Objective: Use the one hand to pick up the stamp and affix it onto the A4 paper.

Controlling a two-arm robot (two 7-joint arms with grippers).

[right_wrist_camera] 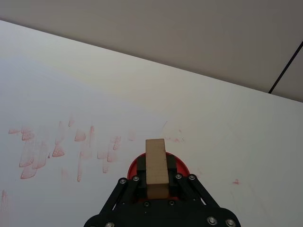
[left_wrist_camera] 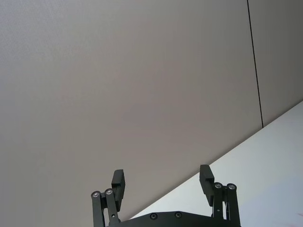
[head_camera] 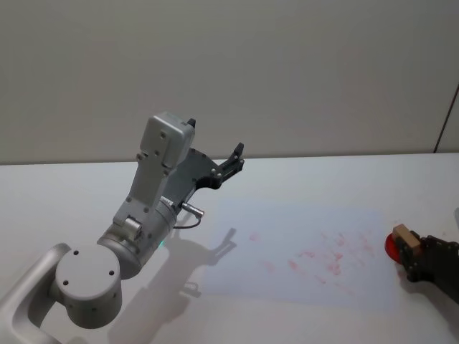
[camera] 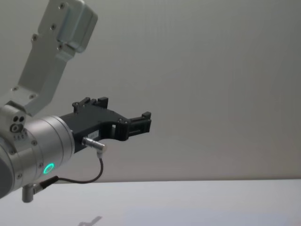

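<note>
Head view, right pincer: at the right edge of the counter, closed on the stamp.
Head view, stamp: over a red pad, just beside the right edge of the paper; if it touches the pad, I cannot tell.
Head view, paper: flat on the counter, with red marks.
Head view, left pincer: raised over the counter, near the paper's far left corner.
Left wrist view, left pincer: fingers wide apart, nothing between them.
Right wrist view, stamp: gripped between two dark fingers, the red pad under it.
Chest view, left pincer: high above the counter.
</note>
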